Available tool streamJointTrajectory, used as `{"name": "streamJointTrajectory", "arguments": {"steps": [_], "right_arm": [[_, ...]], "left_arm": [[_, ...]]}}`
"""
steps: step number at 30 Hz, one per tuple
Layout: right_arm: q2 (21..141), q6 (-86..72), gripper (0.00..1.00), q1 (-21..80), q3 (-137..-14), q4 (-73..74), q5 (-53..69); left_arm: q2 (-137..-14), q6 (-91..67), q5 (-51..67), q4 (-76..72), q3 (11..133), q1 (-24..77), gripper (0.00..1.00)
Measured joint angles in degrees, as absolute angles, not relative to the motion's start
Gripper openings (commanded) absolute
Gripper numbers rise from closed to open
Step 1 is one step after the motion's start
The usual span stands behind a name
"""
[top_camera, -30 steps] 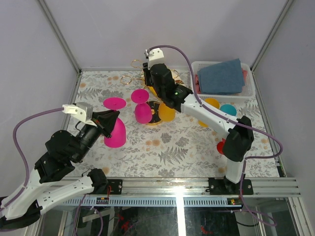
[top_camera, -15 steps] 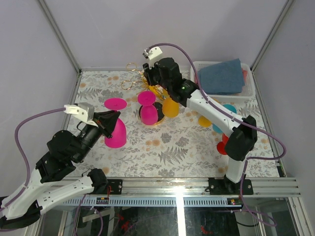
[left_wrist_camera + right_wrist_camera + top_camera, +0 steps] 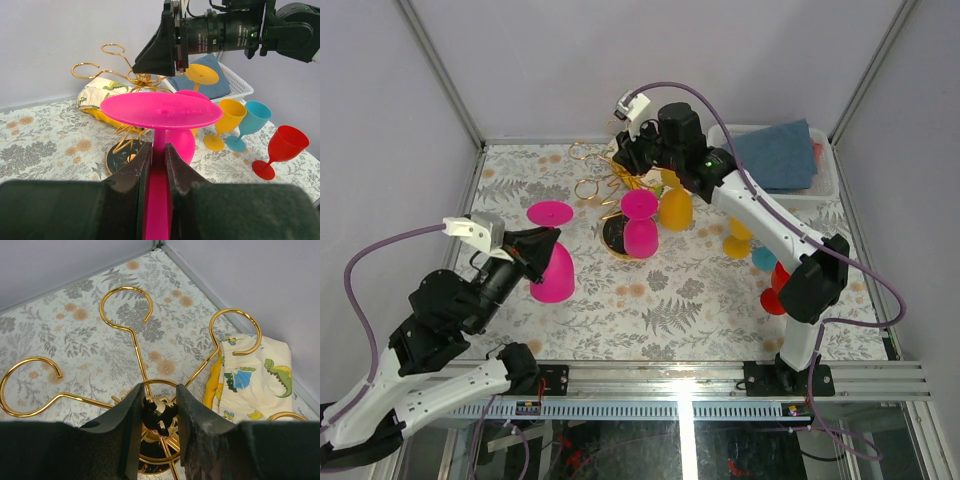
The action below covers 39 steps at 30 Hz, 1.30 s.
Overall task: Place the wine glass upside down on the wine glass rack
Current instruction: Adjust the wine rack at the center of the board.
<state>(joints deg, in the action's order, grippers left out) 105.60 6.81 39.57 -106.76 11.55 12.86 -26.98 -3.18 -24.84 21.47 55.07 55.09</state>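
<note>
In the top view my left gripper (image 3: 541, 241) is shut on the stem of a magenta wine glass (image 3: 553, 270), held upside down with its round foot up, left of the rack. The left wrist view shows that stem (image 3: 159, 150) pinched between the jaws of my left gripper (image 3: 159, 156). The gold wire wine glass rack (image 3: 612, 185) stands mid-table on its black base (image 3: 121, 158). A second magenta glass (image 3: 641, 232) and an orange glass (image 3: 675, 207) hang upside down from it. My right gripper (image 3: 160, 407) is shut on the rack's top knob (image 3: 161, 416).
Three upright glasses stand at the right: orange (image 3: 738, 238), teal (image 3: 766, 258) and red (image 3: 775, 292). A white basket (image 3: 828, 166) with blue cloth sits at the back right. A dinosaur-print cloth (image 3: 250, 375) lies behind the rack. Walls close the table's back and sides.
The right gripper has turned almost in place while holding the rack's top, and the rack has turned, carrying its hanging magenta and orange glasses rightward. The left arm with its glass has barely moved.
</note>
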Motion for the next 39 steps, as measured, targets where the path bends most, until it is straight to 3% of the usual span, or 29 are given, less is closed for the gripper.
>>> {"name": "streamJointTrajectory", "arguments": {"steps": [15, 30, 39], "right_arm": [[105.93, 15.25, 0.00, 36.56, -109.47, 18.39, 29.67], [105.93, 16.88, 0.00, 36.56, -109.21, 18.39, 31.29], [107.09, 21.67, 0.00, 36.38, -113.47, 25.12, 34.06]], "left_arm": [[-24.38, -3.11, -24.84, 15.42, 46.81, 55.09, 0.00], [-23.70, -6.33, -24.84, -0.75, 31.09, 55.09, 0.00], [-24.51, 0.71, -22.28, -15.00, 21.34, 55.09, 0.00]]}}
